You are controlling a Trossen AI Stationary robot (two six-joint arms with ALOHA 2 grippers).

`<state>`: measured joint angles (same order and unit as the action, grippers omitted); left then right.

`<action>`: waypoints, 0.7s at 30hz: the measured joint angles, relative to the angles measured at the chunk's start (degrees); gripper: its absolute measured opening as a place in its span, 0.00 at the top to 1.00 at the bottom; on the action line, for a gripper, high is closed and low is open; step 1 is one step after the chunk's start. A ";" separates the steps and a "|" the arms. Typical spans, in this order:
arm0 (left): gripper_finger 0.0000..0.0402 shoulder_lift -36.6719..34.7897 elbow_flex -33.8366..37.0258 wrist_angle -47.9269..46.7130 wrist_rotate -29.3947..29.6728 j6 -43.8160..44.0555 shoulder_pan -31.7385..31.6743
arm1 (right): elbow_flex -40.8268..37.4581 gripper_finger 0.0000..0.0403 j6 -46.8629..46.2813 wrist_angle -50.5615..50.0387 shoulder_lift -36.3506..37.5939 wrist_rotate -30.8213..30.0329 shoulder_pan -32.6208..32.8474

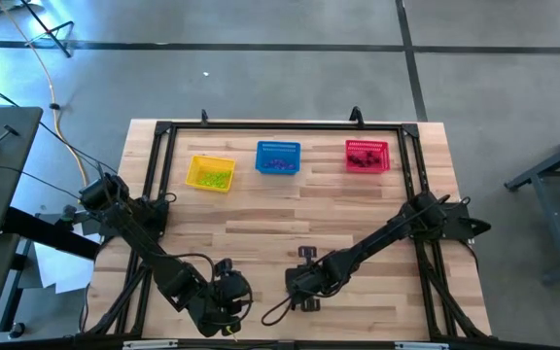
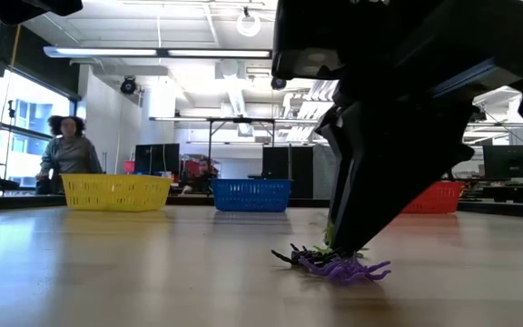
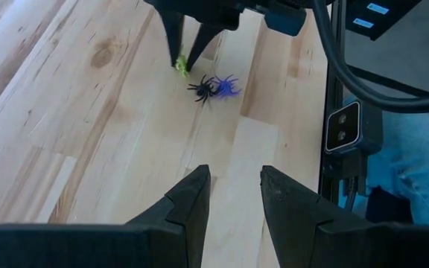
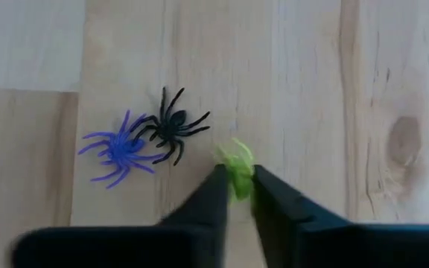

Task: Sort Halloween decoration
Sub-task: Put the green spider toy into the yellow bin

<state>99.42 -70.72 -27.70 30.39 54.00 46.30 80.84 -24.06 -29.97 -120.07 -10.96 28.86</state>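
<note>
Wooden table [image 1: 261, 224], framed by a dark rail, seen from above. Two dark arms reaching in from the left and right sides toward the near edge.

Three mesh baskets in a row along the far side: yellow basket [image 1: 210, 173] on the left, blue basket [image 1: 278, 157] in the middle, red basket [image 1: 367, 155] on the right, each with small trinkets inside. In the room beyond the table, a person [image 2: 66, 150] behind the yellow basket.

Left gripper [image 3: 233, 197] held above bare wood near the front edge, fingers apart with nothing between them, pointed toward the spiders.

Right gripper [image 4: 235, 182] lowered to the tabletop just right of centre at the near side, fingers closed in on the yellow-green spider [image 4: 234, 164], pinched between the two tips.

Just beside it, on the wood: black spider [image 4: 171, 126] and purple spider [image 4: 118, 149], legs touching, both free of the fingers.
</note>
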 joint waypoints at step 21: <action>0.73 0.00 0.00 0.65 5.02 -5.03 -2.67 | 9.94 0.99 2.69 -7.17 2.21 -4.52 0.41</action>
<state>99.42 -70.72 -27.05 35.41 48.97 43.63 90.78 -21.38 -37.14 -117.86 -15.48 29.27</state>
